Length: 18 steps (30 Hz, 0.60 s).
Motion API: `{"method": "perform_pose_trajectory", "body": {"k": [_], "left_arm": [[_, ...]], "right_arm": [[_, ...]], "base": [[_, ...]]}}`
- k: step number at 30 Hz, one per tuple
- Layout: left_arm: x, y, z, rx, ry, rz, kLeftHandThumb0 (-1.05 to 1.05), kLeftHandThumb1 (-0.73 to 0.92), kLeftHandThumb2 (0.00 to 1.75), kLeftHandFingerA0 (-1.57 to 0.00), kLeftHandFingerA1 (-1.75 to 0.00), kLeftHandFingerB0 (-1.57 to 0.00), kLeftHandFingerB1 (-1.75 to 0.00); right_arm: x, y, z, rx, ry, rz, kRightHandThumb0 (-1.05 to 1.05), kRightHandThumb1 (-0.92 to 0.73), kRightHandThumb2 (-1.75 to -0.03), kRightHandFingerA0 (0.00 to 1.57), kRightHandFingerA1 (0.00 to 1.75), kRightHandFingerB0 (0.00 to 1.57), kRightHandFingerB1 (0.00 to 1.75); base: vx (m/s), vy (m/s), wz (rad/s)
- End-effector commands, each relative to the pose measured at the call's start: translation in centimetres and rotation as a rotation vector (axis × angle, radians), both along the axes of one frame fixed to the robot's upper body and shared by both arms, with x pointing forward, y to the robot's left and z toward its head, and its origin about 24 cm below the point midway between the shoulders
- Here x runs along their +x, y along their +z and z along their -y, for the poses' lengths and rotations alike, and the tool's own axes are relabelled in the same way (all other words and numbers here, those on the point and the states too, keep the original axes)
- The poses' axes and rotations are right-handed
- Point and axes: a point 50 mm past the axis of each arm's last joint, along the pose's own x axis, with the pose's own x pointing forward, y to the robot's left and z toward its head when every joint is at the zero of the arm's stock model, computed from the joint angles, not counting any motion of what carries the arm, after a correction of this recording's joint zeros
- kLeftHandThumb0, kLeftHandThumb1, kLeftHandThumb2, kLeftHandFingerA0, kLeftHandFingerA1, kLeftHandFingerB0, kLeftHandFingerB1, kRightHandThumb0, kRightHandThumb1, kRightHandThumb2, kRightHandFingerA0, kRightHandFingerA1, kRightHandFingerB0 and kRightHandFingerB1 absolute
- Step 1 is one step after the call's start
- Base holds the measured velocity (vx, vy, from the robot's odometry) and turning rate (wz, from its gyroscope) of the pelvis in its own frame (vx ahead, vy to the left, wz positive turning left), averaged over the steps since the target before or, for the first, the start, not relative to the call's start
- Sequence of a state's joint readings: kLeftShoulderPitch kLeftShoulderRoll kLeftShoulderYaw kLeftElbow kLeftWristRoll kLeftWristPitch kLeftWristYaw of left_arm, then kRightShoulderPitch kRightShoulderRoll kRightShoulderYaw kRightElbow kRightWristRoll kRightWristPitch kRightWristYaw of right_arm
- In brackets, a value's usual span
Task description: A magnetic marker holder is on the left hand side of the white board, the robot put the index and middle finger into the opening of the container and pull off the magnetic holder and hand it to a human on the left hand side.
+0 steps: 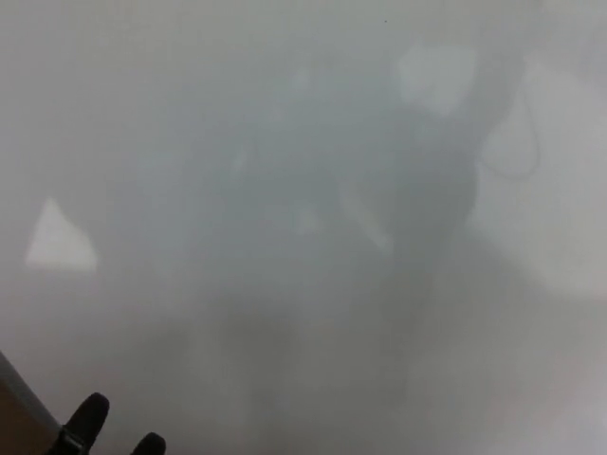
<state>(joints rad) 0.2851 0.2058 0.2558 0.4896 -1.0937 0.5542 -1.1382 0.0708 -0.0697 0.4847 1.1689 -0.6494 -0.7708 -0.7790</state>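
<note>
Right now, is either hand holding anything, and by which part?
Nothing seen held: only two left hand fingertips show against the whiteboard.

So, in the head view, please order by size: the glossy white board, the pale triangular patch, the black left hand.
Glossy white board, filling the frame
Pale triangular patch
Black left hand, mostly cut off, so its rank is unsure

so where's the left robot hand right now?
Head view, bottom-left corner: two fingertips of the left robot hand poke up in front of the whiteboard.
</note>
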Motion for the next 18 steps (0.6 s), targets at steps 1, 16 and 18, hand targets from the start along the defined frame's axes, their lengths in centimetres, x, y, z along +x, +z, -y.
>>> {"method": "perform_pose_trajectory", "body": {"k": [1, 16, 18], "left_arm": [[-2.8, -6.6, 0.1, 0.918, -0.039, -0.447, -0.5, 0.56, 0.59, -0.16, -0.49, -0.07, -0.23], [-8.1, -7.6, -0.6, 0.9, 0.024, -0.577, -0.47, 0.58, 0.6, -0.21, -0.47, -0.08, -0.23], [-9.0, -7.7, -0.8, 0.912, 0.017, -0.598, -0.32, 0.49, 0.99, -0.01, -0.51, 0.0, -0.5]], "right_arm": [[-0.3, -0.1, 0.2, -0.034, 0.0, 0.006, -0.33, -0.62, -0.59, 0.93, 0.73, 0.75, 0.5], [-4.3, -0.9, -0.3, -0.033, 0.028, -0.083, -0.35, -0.62, -0.58, 0.92, 0.77, 0.76, 0.5], [-5.0, -1.0, -0.4, -0.037, 0.037, -0.093, -0.34, -0.62, -0.58, 0.93, 0.77, 0.77, 0.51]], "base": [[0.0, 0.0, 0.0], [0.0, 0.0, 0.0], [0.0, 0.0, 0.0]]}}
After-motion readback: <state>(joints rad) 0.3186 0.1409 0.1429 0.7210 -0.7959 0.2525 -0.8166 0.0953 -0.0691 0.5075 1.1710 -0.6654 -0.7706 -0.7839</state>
